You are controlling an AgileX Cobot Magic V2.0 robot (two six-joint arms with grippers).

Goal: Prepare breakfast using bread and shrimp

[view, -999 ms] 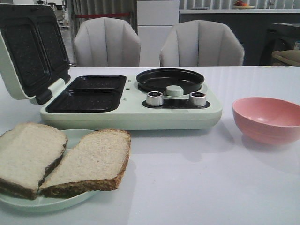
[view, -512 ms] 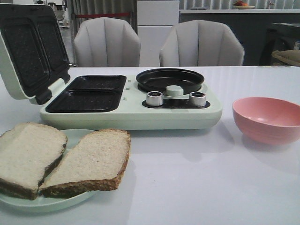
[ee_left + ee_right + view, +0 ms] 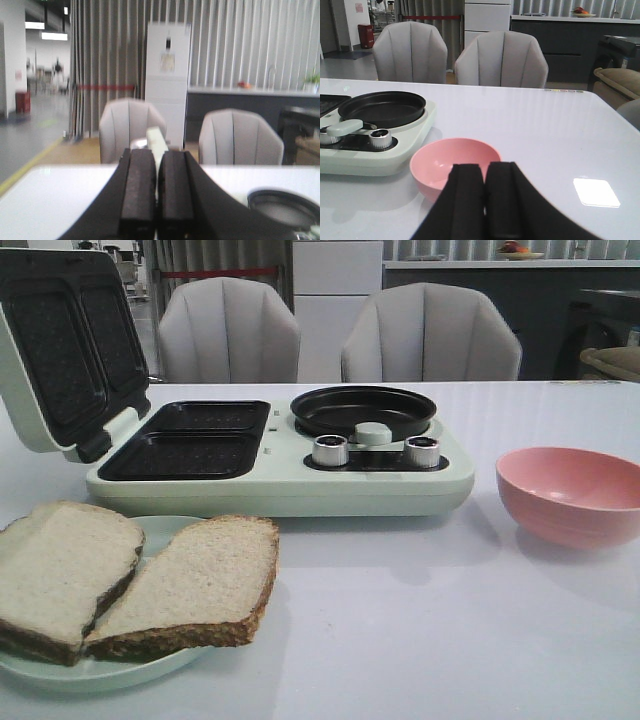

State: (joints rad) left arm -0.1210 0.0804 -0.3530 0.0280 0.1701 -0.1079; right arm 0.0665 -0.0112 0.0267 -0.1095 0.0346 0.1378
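Observation:
Two slices of wholemeal bread (image 3: 190,585) lie overlapping on a pale green plate (image 3: 100,670) at the front left of the table. No shrimp shows; the inside of the pink bowl (image 3: 570,495) is largely hidden from the front, and in the right wrist view the bowl (image 3: 452,165) shows no pieces. My left gripper (image 3: 157,160) is shut and empty, held above the table, pointing at the raised lid edge (image 3: 156,142). My right gripper (image 3: 485,172) is shut and empty, just in front of the pink bowl. Neither gripper shows in the front view.
A pale green breakfast maker (image 3: 290,465) stands mid-table with its lid (image 3: 60,350) open, two black sandwich wells (image 3: 190,440), a round black pan (image 3: 362,410) and two silver knobs (image 3: 330,450). Two grey chairs (image 3: 430,335) stand behind the table.

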